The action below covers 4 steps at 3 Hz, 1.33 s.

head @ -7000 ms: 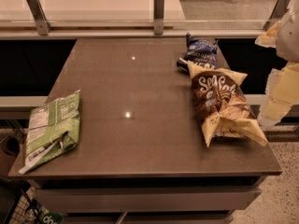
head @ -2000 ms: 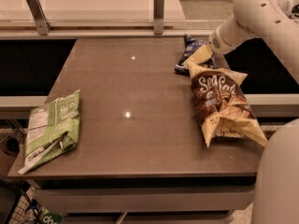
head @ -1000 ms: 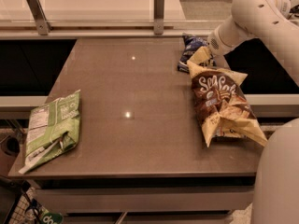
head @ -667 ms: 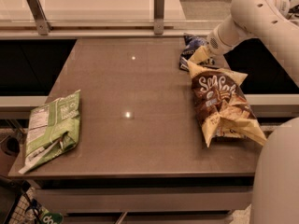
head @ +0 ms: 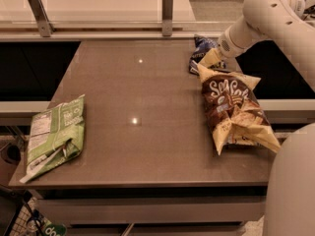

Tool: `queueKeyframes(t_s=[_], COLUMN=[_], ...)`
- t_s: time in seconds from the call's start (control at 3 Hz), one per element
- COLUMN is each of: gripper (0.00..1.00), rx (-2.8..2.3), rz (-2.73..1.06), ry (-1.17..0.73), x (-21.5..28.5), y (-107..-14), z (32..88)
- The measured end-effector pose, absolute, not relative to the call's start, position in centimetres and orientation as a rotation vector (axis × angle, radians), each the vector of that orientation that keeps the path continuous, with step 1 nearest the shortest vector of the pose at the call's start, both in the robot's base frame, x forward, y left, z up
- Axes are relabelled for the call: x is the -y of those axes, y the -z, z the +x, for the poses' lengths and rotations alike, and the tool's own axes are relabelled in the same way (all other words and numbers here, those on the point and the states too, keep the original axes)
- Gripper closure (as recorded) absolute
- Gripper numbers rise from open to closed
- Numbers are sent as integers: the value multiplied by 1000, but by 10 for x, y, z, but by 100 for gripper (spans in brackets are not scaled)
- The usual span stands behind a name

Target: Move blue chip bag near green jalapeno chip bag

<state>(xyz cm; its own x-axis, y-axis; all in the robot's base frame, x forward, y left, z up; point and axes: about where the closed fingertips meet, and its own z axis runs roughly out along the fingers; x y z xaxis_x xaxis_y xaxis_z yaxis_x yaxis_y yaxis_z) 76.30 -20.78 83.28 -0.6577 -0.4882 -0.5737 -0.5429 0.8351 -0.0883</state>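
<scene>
The blue chip bag [head: 200,48] lies at the far right of the table, just behind the top of a brown-and-yellow bag. My gripper [head: 210,58] reaches in from the right on the white arm and sits right at the blue bag's front right side, touching it. The gripper hides part of the bag. The green jalapeno chip bag [head: 55,132] lies flat at the table's near left corner, far from the blue bag, with its white label panel toward the left edge.
A large brown-and-yellow chip bag [head: 232,109] lies along the right side of the brown table [head: 138,92]. A rail with two metal posts [head: 167,13] runs behind the table. A thick white arm link [head: 293,186] fills the lower right corner.
The arm swung in from the right edge and brought the gripper onto the blue bag. Over the last second the gripper and blue bag have shifted only slightly.
</scene>
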Motion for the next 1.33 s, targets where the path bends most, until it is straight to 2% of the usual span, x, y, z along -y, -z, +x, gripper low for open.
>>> queueKeyframes(t_s=[0.33,1.33], gripper=[100,100], rx=[-2412,-2282], rz=[-752,-857], ry=[-120,-35], x=[208,188], y=[-833,-918], z=[763,756])
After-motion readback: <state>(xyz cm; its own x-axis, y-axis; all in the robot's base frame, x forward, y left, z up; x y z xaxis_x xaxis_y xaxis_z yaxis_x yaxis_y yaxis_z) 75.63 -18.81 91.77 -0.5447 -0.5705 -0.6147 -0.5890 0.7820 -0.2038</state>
